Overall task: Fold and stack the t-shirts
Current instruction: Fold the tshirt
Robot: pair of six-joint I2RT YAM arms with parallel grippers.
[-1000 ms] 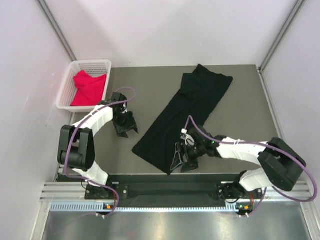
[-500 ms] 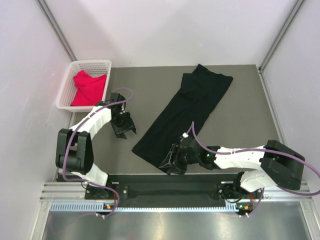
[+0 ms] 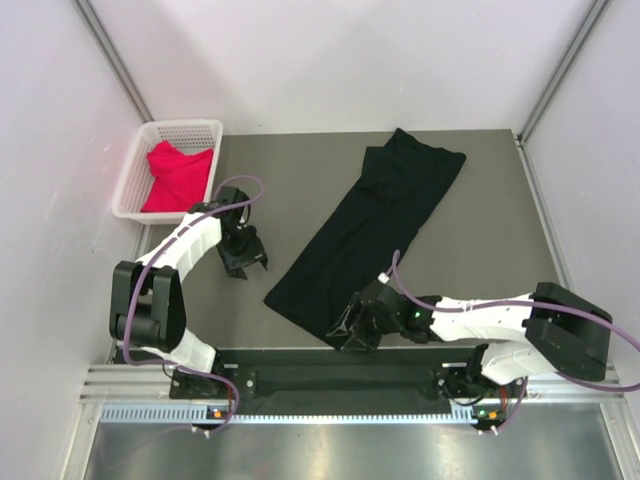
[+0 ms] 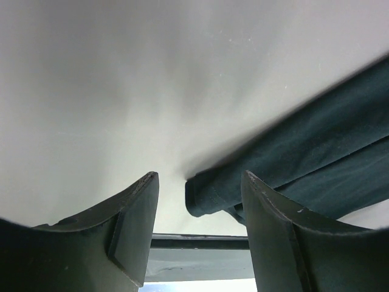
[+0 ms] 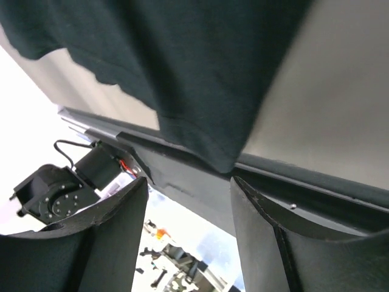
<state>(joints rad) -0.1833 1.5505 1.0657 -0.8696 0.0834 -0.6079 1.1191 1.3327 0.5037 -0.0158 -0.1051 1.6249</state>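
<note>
Lying as a long, narrow strip slantwise across the table (image 3: 290,170), the black t-shirt (image 3: 380,215) runs from the far right down to the near edge, which likely puts its two near corners in reach for a fold. The left gripper (image 3: 247,260) sits low just beside the left corner, jaws wide and holding nothing; the right gripper (image 3: 347,331) frames the corner at the table's lip, likewise spread and empty. The red-pink t-shirt (image 3: 178,175) waits bundled in the white basket (image 3: 185,126), far left
</note>
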